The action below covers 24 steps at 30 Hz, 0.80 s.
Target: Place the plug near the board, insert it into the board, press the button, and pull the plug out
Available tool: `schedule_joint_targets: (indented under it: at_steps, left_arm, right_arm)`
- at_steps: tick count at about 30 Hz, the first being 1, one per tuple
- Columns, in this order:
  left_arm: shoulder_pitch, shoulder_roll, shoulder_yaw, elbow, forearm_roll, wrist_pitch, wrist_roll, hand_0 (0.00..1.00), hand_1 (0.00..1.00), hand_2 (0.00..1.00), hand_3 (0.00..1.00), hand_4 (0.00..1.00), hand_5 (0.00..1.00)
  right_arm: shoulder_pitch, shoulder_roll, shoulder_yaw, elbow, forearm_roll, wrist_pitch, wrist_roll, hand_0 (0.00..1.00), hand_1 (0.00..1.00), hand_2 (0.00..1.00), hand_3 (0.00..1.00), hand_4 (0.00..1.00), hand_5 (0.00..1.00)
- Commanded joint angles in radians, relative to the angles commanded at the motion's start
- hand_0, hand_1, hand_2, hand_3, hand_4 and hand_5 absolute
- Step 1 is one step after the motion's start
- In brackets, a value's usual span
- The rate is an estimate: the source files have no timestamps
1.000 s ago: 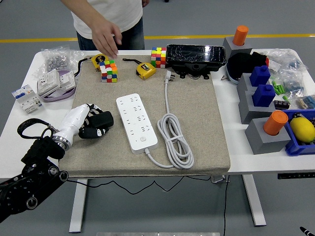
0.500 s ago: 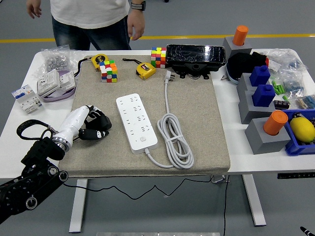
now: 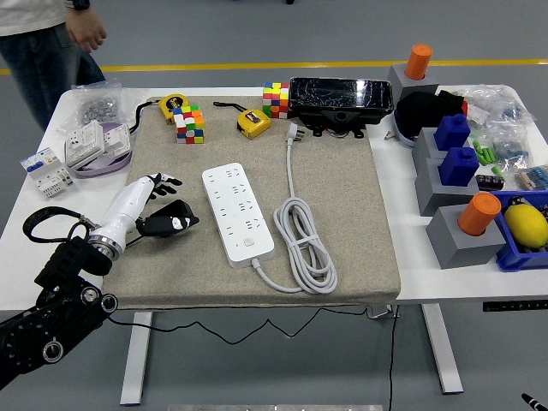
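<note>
The person (image 3: 51, 34) has stepped away from the far edge to the table's top-left corner, and the left hand (image 3: 154, 205) has uncurled: its fingers (image 3: 167, 181) now spread apart, with the black plug at its thumb, over the beige mat (image 3: 342, 188) just left of the white power strip (image 3: 237, 212). The strip's own plug (image 3: 294, 133) lies on the mat near the far edge (between a yellow tape measure (image 3: 253, 123) and the black device (image 3: 341, 98)), well apart from the hand. Its cable runs down to a coil (image 3: 301, 244) beside the strip.
</note>
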Motion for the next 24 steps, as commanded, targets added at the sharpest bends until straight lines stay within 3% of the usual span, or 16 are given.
schedule_joint_targets:
  at_steps: [7, 8, 9, 13, 14, 15, 24]
  left_arm:
    - [0.017, 0.005, -0.024, -0.081, -0.052, 0.073, -0.109, 0.636, 0.72, 0.721, 0.73, 0.998, 0.376]
    - [0.022, 0.007, -0.031, -0.102, -0.081, 0.085, -0.135, 0.636, 0.72, 0.721, 0.73, 0.998, 0.376]
    - [0.026, 0.008, -0.034, -0.113, -0.105, 0.091, -0.149, 0.62, 0.703, 0.694, 0.712, 0.987, 0.442]
    - [0.042, 0.012, -0.057, -0.156, -0.221, 0.11, -0.204, 0.62, 0.703, 0.694, 0.712, 0.987, 0.442]
    - [0.045, 0.013, -0.063, -0.162, -0.247, 0.11, -0.21, 0.62, 0.703, 0.694, 0.712, 0.987, 0.442]
    - [0.049, 0.013, -0.072, -0.166, -0.271, 0.111, -0.215, 0.606, 0.688, 0.657, 0.642, 0.903, 0.432]
    - [0.069, 0.016, -0.141, -0.181, -0.283, 0.105, -0.219, 0.603, 0.688, 0.658, 0.63, 0.89, 0.429]
  right_arm:
    - [0.0, 0.001, -0.001, 0.0, 0.0, 0.0, 0.0, 0.569, 0.663, 0.677, 0.603, 0.974, 0.491]
    - [0.0, 0.001, -0.001, 0.001, 0.0, 0.0, 0.0, 0.569, 0.663, 0.677, 0.603, 0.974, 0.491]
    - [0.0, 0.001, -0.001, 0.001, -0.001, 0.0, 0.0, 0.569, 0.664, 0.677, 0.601, 0.974, 0.49]
    - [-0.001, 0.001, -0.002, 0.0, -0.001, 0.0, 0.001, 0.569, 0.664, 0.677, 0.601, 0.974, 0.49]
    - [-0.001, 0.001, -0.002, 0.0, -0.001, 0.0, 0.001, 0.569, 0.664, 0.677, 0.601, 0.974, 0.49]
    - [-0.001, 0.001, -0.002, 0.0, 0.0, 0.001, 0.001, 0.569, 0.664, 0.677, 0.603, 0.974, 0.491]
    - [0.002, 0.001, 0.002, 0.0, -0.001, 0.001, 0.0, 0.569, 0.664, 0.677, 0.603, 0.974, 0.491]
